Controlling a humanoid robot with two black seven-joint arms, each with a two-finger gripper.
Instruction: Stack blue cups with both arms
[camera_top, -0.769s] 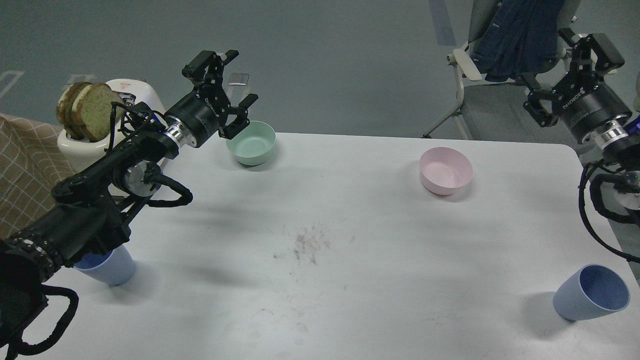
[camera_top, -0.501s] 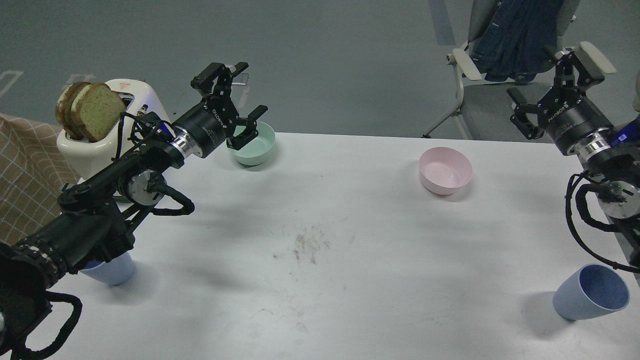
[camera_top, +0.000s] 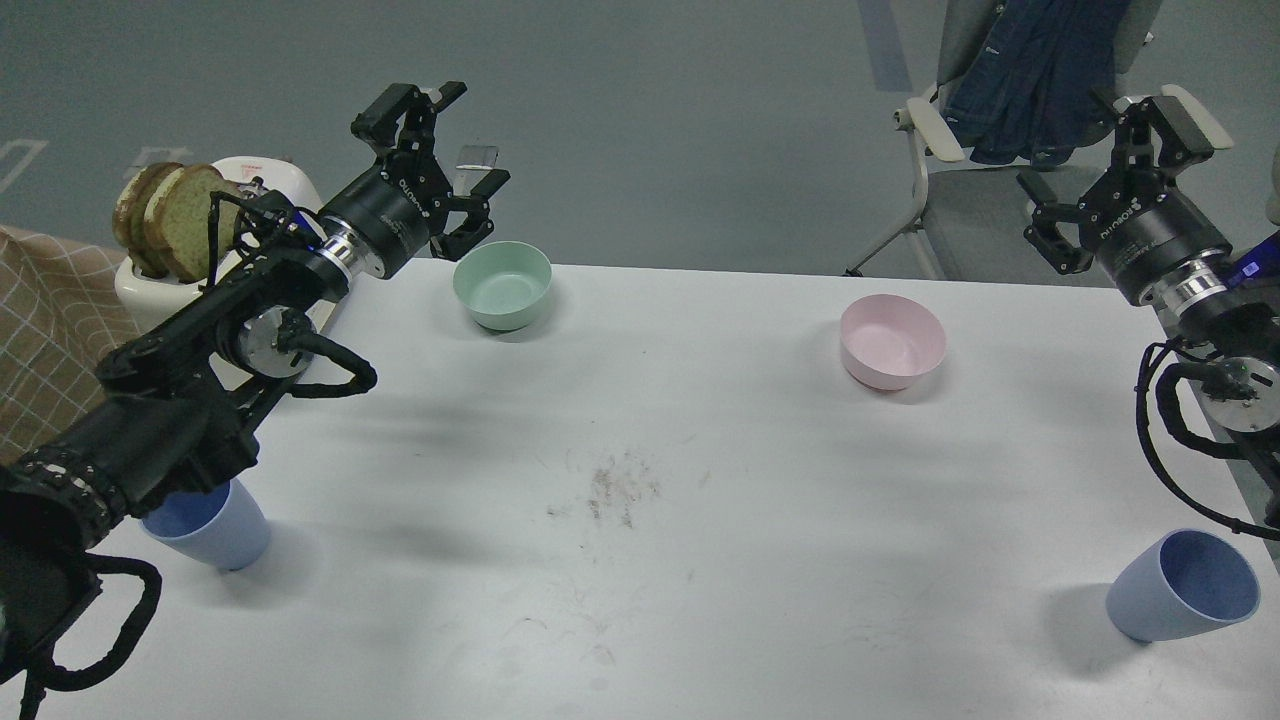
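Two blue cups stand upright on the white table (camera_top: 700, 560). One blue cup (camera_top: 215, 528) is at the near left, partly hidden under my left arm. The other blue cup (camera_top: 1185, 585) is at the near right, in plain view. My left gripper (camera_top: 440, 165) is open and empty, raised at the far left above the table's back edge, just left of the mint-green bowl. My right gripper (camera_top: 1115, 170) is open and empty, raised beyond the table's far right corner. Both grippers are far from the cups.
A mint-green bowl (camera_top: 502, 285) sits at the back left and a pink bowl (camera_top: 892, 342) at the back right. A white toaster (camera_top: 175, 275) with bread slices stands at the left edge. A chair (camera_top: 1000, 190) with a blue garment stands behind the table. Scuff marks show mid-table.
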